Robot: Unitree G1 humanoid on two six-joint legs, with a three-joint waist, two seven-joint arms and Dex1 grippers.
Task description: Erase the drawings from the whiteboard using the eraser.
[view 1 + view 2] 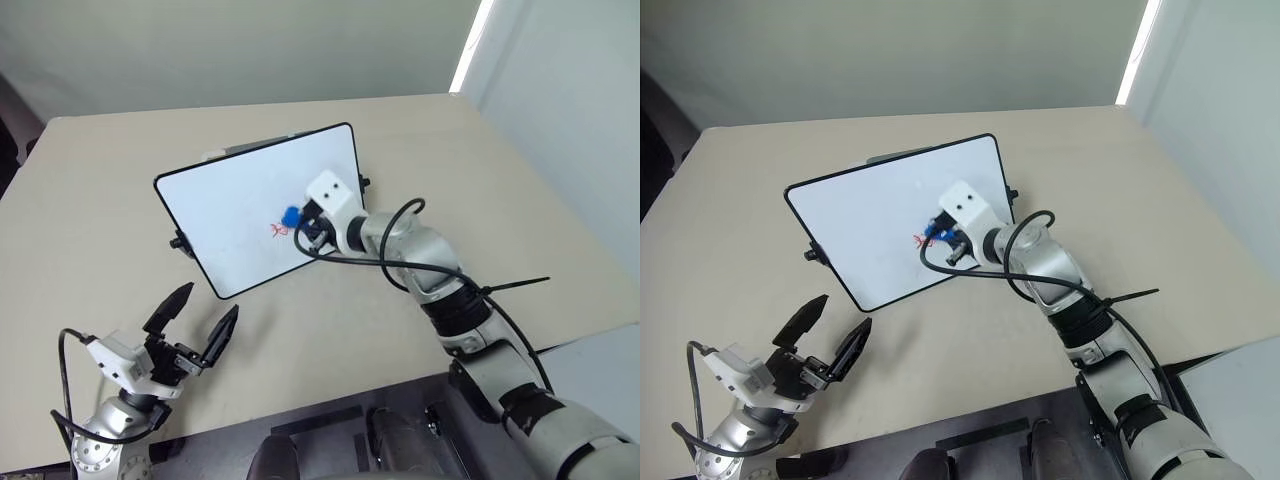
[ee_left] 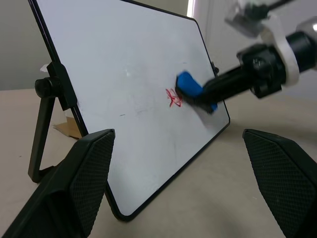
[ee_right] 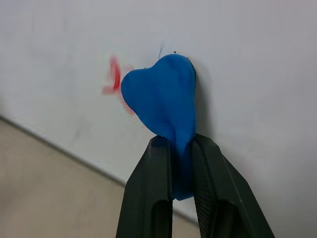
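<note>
The right pincer (image 3: 182, 148) is clamped on the eraser (image 3: 162, 101), whose tip presses the whiteboard (image 1: 230, 200), propped on the bench (image 1: 100, 200), just right of the drawings (image 2: 173, 97). Wiping is the step in hand; judged next: stroke left across the red marks under steady pressure. The left pincer (image 1: 195, 322) hangs open near the bench's near left edge.

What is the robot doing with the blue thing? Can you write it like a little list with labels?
board: the whiteboard stands tilted on a stand on the table
marks: the red drawings are partly on the board, near its middle
blue thing: the eraser, pinched in the right end effector
eraser place: its tip is at the board, right beside the red marks
left end effector: open, holding nothing, low over the table in front of the board
job: not finished, red shows
</note>
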